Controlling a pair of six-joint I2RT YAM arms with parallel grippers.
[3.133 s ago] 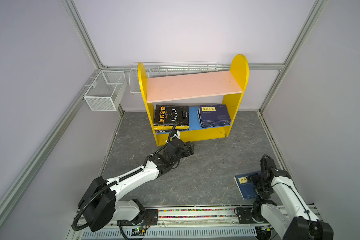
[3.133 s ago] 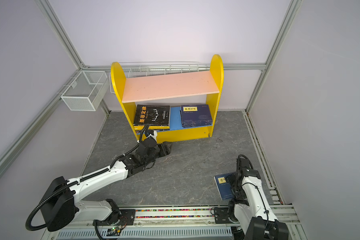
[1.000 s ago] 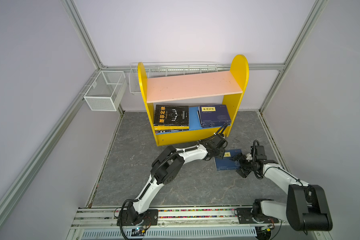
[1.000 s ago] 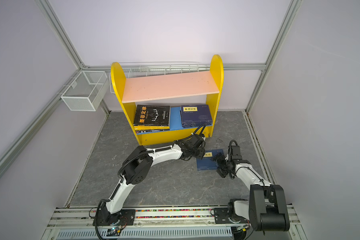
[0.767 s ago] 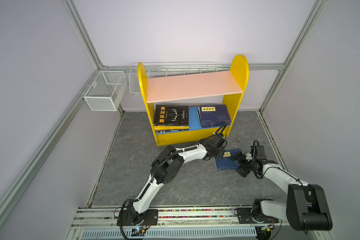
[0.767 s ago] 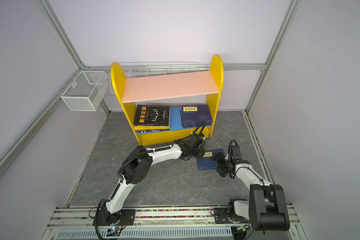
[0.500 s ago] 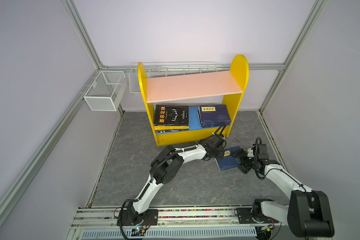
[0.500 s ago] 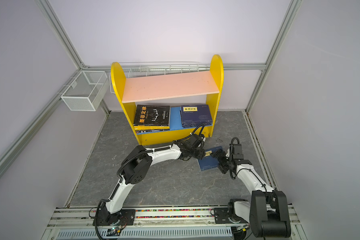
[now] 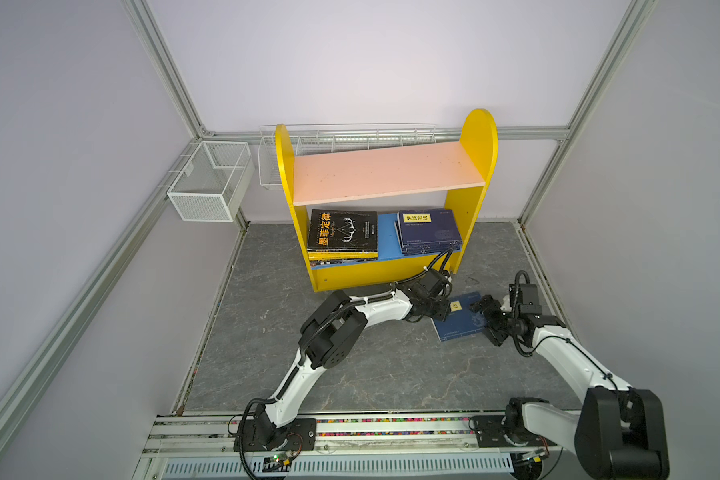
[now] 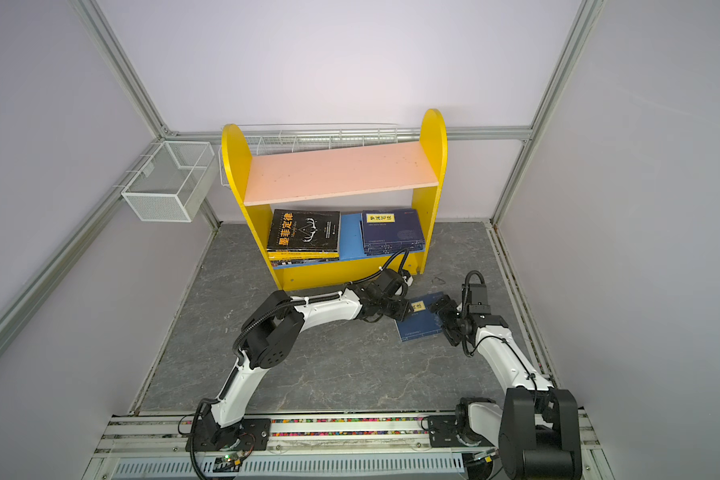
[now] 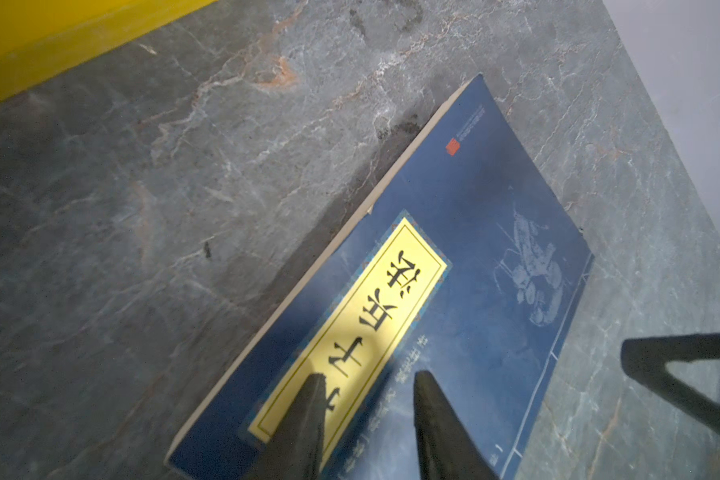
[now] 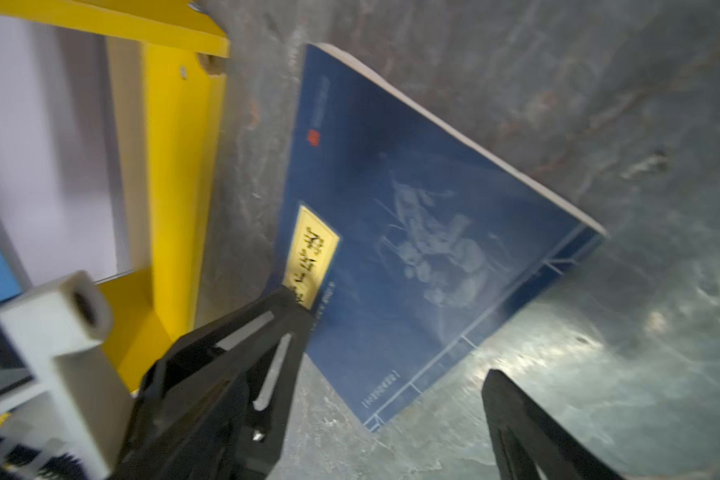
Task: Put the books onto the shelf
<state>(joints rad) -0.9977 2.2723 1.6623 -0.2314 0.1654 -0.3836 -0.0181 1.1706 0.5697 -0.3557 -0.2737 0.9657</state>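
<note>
Floor [image 9: 371, 365] bears navy book [image 9: 460, 323] between left tool [image 9: 443, 309] and right tool [image 9: 488, 320].

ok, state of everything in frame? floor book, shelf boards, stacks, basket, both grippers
Navy book: on the floor beside the shelf, cover up, one edge seemingly raised.
Left gripper: partly open, over the book's yellow label.
Right gripper: wide open, at the book's other edge.
Pink upper board: bare.
Blue lower board: holds two stacks.
Black-topped stack: flat.
Navy stack: flat.
Mesh basket: empty.
</note>
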